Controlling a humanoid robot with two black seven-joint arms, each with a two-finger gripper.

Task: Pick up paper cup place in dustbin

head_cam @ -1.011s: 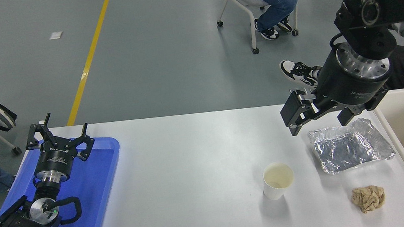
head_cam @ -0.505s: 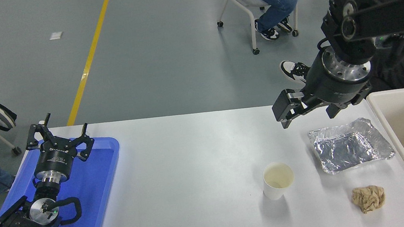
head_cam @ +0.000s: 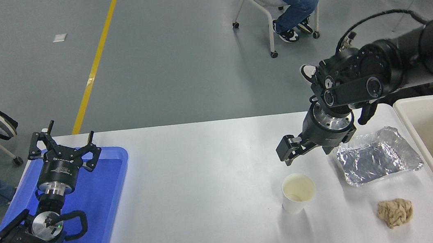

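The paper cup (head_cam: 298,192) stands upright and empty on the white table, right of centre. My right gripper (head_cam: 307,153) is open and points down, hanging just behind and slightly above the cup without touching it. The cream-beige dustbin (head_cam: 412,127) sits at the table's right edge, partly cut off by the picture. My left gripper (head_cam: 63,147) is open and parked over the blue tray (head_cam: 106,201) at the lower left.
A crinkled foil tray (head_cam: 377,155) lies between the cup and the dustbin, just right of my right gripper. A crumpled tan paper ball (head_cam: 395,212) lies near the front edge. A person sits on a chair (head_cam: 269,12) beyond the table.
My right arm has swung left and down, from above the foil tray's far edge to just behind the cup. The cup, foil tray and paper ball have not moved.
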